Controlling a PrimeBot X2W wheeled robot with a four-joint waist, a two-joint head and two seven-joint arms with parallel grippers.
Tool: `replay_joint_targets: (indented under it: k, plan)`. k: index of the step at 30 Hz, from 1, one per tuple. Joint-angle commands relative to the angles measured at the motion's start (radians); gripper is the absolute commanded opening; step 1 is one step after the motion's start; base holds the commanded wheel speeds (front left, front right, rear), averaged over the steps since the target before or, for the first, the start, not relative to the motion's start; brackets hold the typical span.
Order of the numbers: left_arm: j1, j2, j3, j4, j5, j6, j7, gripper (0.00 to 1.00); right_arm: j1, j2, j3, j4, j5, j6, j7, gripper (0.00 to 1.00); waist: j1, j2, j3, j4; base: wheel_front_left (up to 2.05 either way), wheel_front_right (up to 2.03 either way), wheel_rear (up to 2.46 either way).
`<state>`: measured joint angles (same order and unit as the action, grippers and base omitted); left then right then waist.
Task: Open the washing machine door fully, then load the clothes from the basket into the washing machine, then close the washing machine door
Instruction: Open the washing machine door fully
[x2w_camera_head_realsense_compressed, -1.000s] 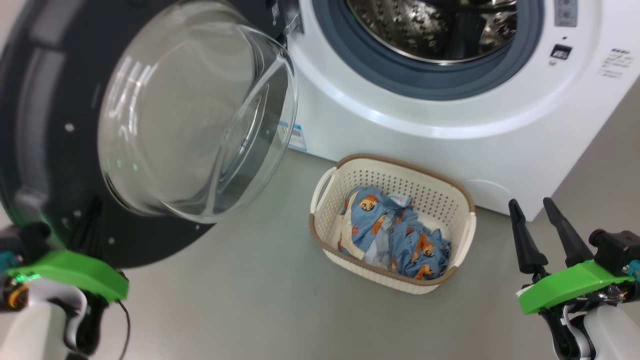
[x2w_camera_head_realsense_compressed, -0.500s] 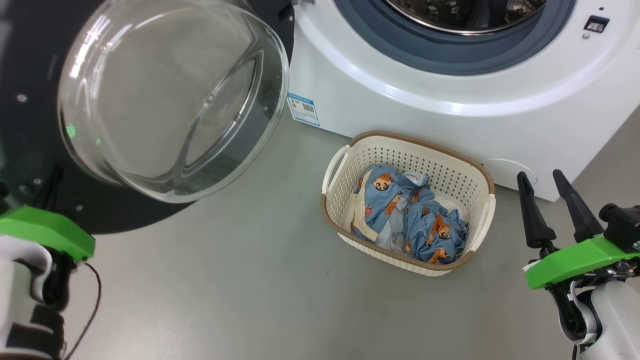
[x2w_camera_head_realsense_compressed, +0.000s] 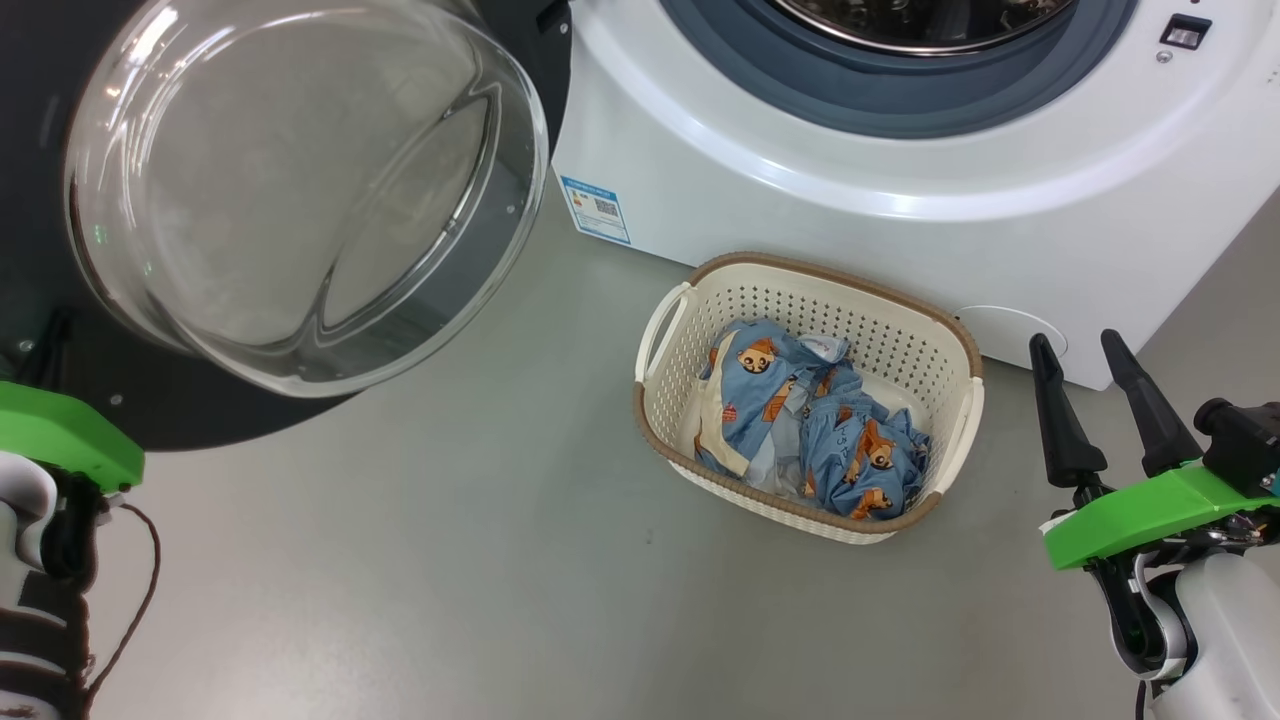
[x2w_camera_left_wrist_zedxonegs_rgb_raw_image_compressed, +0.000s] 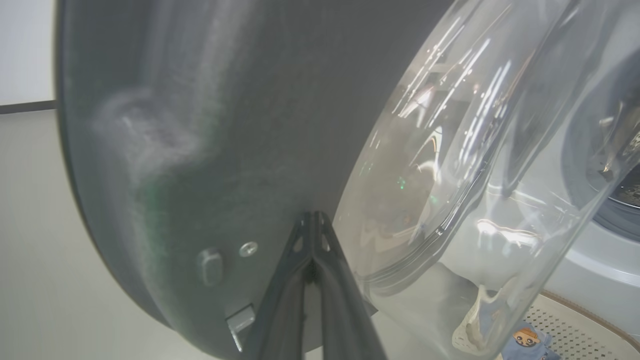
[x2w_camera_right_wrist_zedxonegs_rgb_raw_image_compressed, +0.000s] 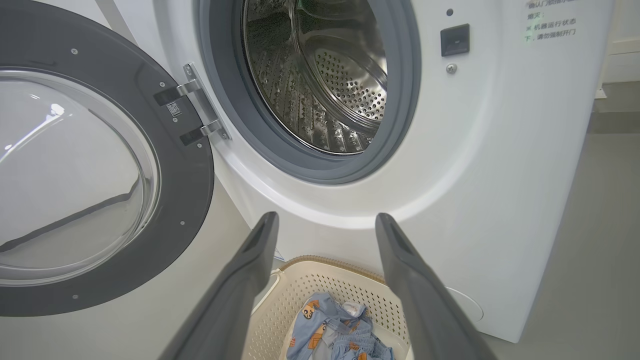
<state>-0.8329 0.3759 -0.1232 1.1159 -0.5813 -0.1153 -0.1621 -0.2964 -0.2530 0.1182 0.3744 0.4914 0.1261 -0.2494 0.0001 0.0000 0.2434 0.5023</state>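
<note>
Door at the far left: the large round glossy black washing machine door (x2w_camera_head_realsense_compressed: 300, 190), with its bulging clear glass window, stands wide open. The left wrist view brings in the left tool (x2w_camera_left_wrist_zedxonegs_rgb_raw_image_compressed: 312, 222), pressed together, with its tips at the door's dark grey inner face; whether they touch I cannot tell. The right wrist view looks into the big white washing machine (x2w_camera_right_wrist_zedxonegs_rgb_raw_image_compressed: 500, 165) and its perforated steel drum (x2w_camera_right_wrist_zedxonegs_rgb_raw_image_compressed: 320, 85). On the grey floor (x2w_camera_head_realsense_compressed: 450, 560) just before the machine sits the cream perforated plastic basket (x2w_camera_head_realsense_compressed: 830, 272), holding the light blue bear-print clothes (x2w_camera_head_realsense_compressed: 820, 430). At the right, the right tool (x2w_camera_head_realsense_compressed: 1075, 345) hangs with its fingers apart, holding nothing.
</note>
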Motion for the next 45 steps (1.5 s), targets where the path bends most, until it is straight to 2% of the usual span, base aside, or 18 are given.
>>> replay_joint_targets:
  k: [1,15,24,26,27,45]
  plan:
    - [-0.040,0.077,0.025,-0.009,0.004,-0.003,-0.014,0.00,-0.013,0.000,0.017,-0.019,-0.005,0.005,-0.012,1.00,0.0000,0.0000,-0.002,-0.002,0.00,0.00,0.00]
    - [-0.047,0.073,-0.042,0.057,0.016,-0.014,-0.053,0.00,0.021,0.011,0.006,-0.012,0.004,0.005,-0.012,1.00,0.0000,0.0000,-0.054,-0.003,0.00,0.00,0.00]
    - [0.024,0.074,-0.112,-0.015,-0.012,-0.015,-0.068,0.00,0.055,0.027,-0.003,-0.016,0.010,0.005,-0.012,1.00,0.0000,0.0000,-0.109,0.000,0.00,0.00,0.00]
    - [0.043,0.078,-0.126,-0.039,-0.023,-0.015,-0.071,0.48,0.060,0.029,-0.003,-0.018,0.010,0.005,-0.012,1.00,0.0000,0.0000,-0.118,-0.001,0.00,0.00,0.00]
    - [0.053,0.078,-0.132,-0.051,-0.029,-0.015,-0.073,1.00,0.063,0.029,-0.003,-0.019,0.010,0.005,-0.012,1.00,0.0000,0.0000,-0.123,-0.002,0.00,0.00,0.00]
    - [0.239,0.061,-0.160,-0.296,-0.082,-0.010,-0.097,1.00,0.103,0.028,0.014,-0.042,0.001,0.005,-0.012,1.00,0.0000,0.0000,-0.190,-0.070,0.00,0.00,0.00]
